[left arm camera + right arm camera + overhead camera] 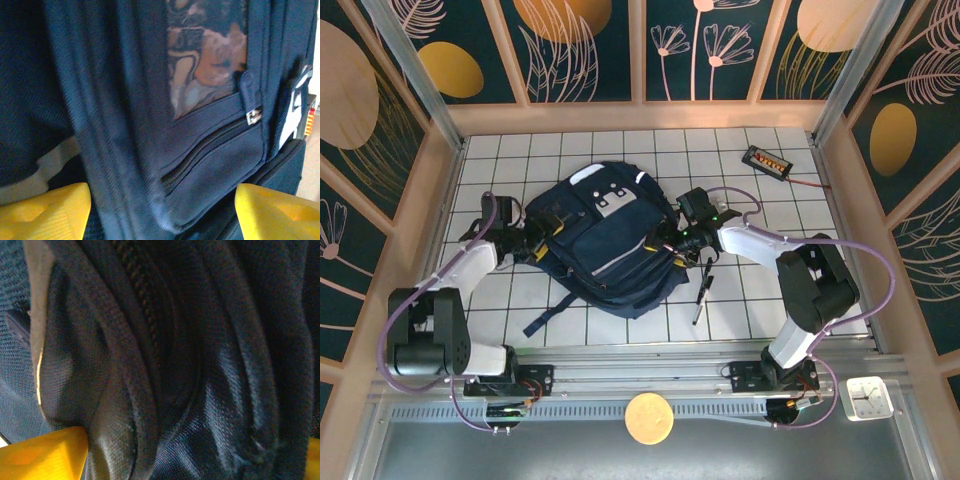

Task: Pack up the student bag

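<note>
"Top external view first. Where did the bag lie?"

"The large navy-blue fabric student bag (610, 235) lay flat, front pocket upward, at the middle of the white tiled table (760, 300). One of its dark straps (548, 318) trailed toward the near edge."

"And the arms?"

"The left gripper (533, 247) stood against the bag's left flank and the right gripper (667, 240) against its right flank. The bag sat between them."

"Condition of the left one?"

"Left wrist view: its yellow fingers (45, 212) stood well apart, jaws parted. Blue cloth, a grey trim stripe (55, 155) and a closed zip with a silver metal pull (253, 116) lay across the gap."

"The right?"

"Right wrist view: its yellow fingers (40, 455) sat at the lower corners, jaws spread wide. Folds of navy cloth and a dark zip track (137, 300) lay between them."

"Other items?"

"A thin black pen-like stick (702, 290) lay just beside the bag's right side. A small black rectangular device with orange markings (766, 161) lay well apart, near the far right corner."
</note>
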{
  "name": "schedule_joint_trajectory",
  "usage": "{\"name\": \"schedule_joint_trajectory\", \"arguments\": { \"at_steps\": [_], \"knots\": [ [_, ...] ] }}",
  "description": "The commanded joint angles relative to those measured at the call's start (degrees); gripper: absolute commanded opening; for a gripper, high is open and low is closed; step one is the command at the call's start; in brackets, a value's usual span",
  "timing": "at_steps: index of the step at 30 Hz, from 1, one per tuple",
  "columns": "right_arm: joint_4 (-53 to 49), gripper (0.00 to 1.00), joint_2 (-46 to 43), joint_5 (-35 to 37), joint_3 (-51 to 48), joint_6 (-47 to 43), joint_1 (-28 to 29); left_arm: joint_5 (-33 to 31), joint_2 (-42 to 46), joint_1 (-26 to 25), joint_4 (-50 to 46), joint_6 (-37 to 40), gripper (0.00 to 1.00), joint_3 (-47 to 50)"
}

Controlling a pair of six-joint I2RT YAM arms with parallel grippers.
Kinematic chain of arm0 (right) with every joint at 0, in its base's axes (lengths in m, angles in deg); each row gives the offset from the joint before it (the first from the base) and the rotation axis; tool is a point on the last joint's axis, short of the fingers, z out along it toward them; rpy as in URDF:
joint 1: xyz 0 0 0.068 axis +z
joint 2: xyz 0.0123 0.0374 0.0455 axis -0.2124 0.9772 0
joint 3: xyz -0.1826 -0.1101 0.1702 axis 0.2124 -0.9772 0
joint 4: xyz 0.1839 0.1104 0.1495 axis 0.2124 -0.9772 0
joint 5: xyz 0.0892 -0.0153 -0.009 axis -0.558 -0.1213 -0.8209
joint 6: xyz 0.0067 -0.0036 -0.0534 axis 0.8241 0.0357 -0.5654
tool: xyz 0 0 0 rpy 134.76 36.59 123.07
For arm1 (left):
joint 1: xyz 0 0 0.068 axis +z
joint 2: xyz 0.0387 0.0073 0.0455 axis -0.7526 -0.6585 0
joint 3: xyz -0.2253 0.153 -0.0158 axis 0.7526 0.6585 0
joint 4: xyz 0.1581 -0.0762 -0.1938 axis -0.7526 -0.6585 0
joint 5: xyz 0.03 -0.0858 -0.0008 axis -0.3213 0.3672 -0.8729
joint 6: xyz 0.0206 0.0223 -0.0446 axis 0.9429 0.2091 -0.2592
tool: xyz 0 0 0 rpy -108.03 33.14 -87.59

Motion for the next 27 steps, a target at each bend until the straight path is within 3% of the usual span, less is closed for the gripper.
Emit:
{"name": "schedule_joint_trajectory", "arguments": {
  "at_steps": [1, 14, 19, 22, 24, 25, 27],
  "knots": [
    [0.2, 0.81, 0.9, 0.5, 1.0, -0.8, -0.5, -0.7, -2.0, 0.7, -0.4, 4.6, 0.76, -2.4],
    [-0.5, 0.81, 4.2, -0.4, 4.2, -1.6, -0.6, 0.4, -7.6, 0.8, 7.5, 2.1, 0.74, 0.9],
    [-0.3, 0.81, 4.8, -0.6, 4.4, -1.8, -0.6, 1.7, -9.5, 0.8, 12.1, -0.1, 0.66, 2.3],
    [-0.3, 0.81, 5.2, -0.5, 4.4, -2.0, -0.6, 3.1, -10.7, 0.8, 15.7, -2.2, 0.40, 2.9],
    [-0.3, 0.81, 5.4, -0.5, 4.6, -2.2, -0.6, 4.0, -11.1, 0.8, 16.3, -2.8, 0.09, 2.6],
    [-0.3, 0.81, 5.5, -0.4, 4.8, -2.4, -0.6, 4.4, -10.9, 0.8, 15.9, -2.8, 0.00, 2.3],
    [-0.3, 0.81, 5.8, -0.5, 5.7, -2.7, -0.6, 4.6, -9.0, 0.8, 14.8, -2.8, 0.00, 2.0]
  ]
}}
